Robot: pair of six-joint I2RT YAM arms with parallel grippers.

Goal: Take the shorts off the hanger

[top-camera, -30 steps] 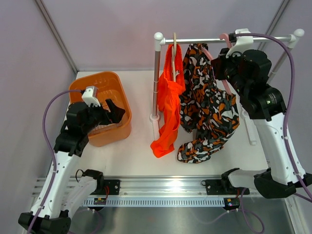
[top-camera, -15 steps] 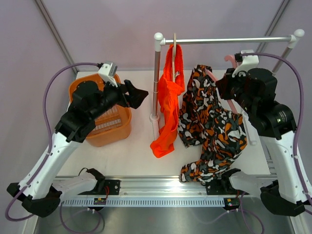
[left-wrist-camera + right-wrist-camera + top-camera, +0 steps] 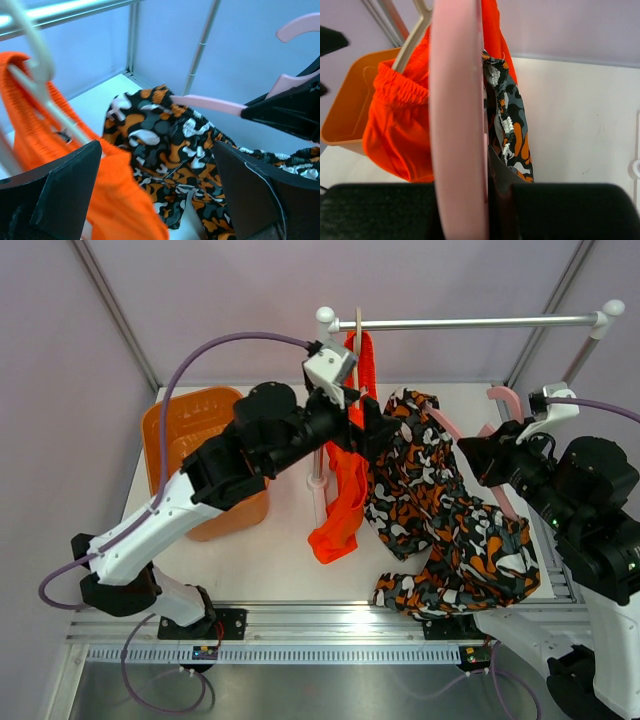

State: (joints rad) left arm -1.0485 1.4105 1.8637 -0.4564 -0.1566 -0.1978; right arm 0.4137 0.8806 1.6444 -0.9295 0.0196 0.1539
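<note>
The camouflage shorts point(image 3: 450, 530) hang on a pink hanger point(image 3: 505, 400) that is off the rail, their lower end in the air. My right gripper point(image 3: 487, 462) is shut on the pink hanger point(image 3: 457, 115), with the camouflage shorts point(image 3: 507, 125) just beyond it. The orange shorts point(image 3: 345, 485) hang on a pale hanger point(image 3: 357, 350) on the rail. My left gripper point(image 3: 375, 435) is open between the two pairs. In the left wrist view its fingers point(image 3: 55, 200) straddle the orange shorts point(image 3: 115, 205) and the camouflage shorts point(image 3: 170, 145), touching neither.
The metal rail point(image 3: 470, 322) runs across the back on white posts point(image 3: 321, 400). An orange basket point(image 3: 190, 420) stands at the left, behind my left arm. The arms' mounting track point(image 3: 330, 625) lies along the near edge.
My right gripper has drawn the pink hanger with the camouflage shorts off the rail, down and nearer. My left arm has swung from the basket rightwards to the shorts.
</note>
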